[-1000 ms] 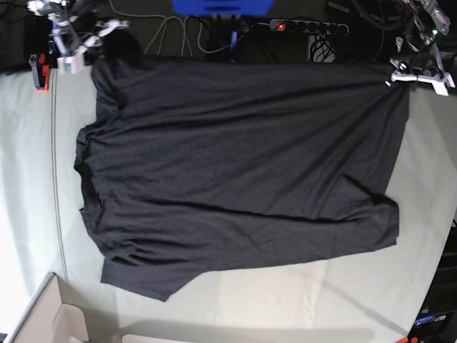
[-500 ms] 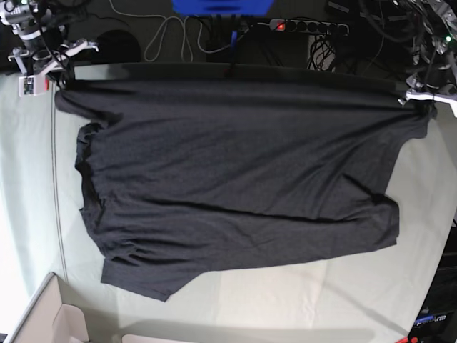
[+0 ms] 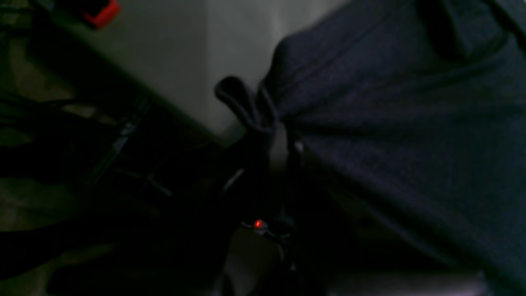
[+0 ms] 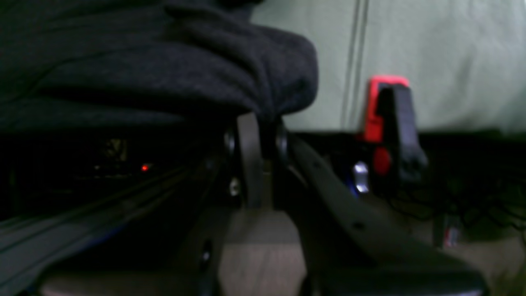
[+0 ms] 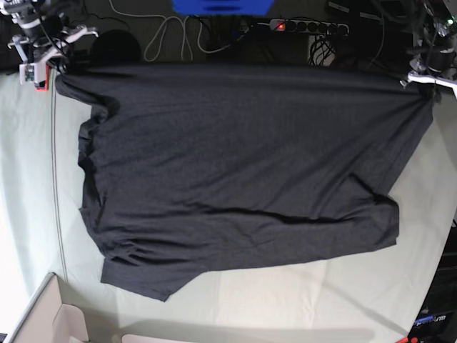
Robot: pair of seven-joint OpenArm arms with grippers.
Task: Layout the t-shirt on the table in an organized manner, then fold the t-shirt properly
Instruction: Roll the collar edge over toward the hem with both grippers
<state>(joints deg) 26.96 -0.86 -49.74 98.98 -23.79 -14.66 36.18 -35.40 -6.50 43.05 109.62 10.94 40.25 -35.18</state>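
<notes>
Across the worktop (image 5: 21,214) lay the t-shirt (image 5: 243,164), black, plain side showing, spread wide over the pale grey-green cloth. Its far edge ran nearly straight along the worktop's far side, stretched between the two grippers. At the base view's top left, the right gripper (image 5: 51,63) was clamped on one corner of the t-shirt; the right wrist view showed the jaws pinched together on a bunched fold of dark cloth (image 4: 230,70), with fabric bulging above the fingers (image 4: 248,156). Just beside that gripper stood a red and black clamp (image 4: 388,127) at the worktop's edge. At the base view's top right, the left gripper (image 5: 421,80) held the opposite corner; the left wrist view, dim and blurred, showed its jaws closed on a twisted tuft of the t-shirt (image 3: 250,111), with creases fanning out from the pinch. The near half of the t-shirt rested flat on the worktop, its near edge wavy, one sleeve jutting toward the base view's lower left and a rounded corner at the lower right. A cardboard box (image 5: 50,321) sat at the near left corner, apart from the t-shirt. Beyond the far edge lay a power strip (image 5: 307,27) and cables (image 5: 178,36).
</notes>
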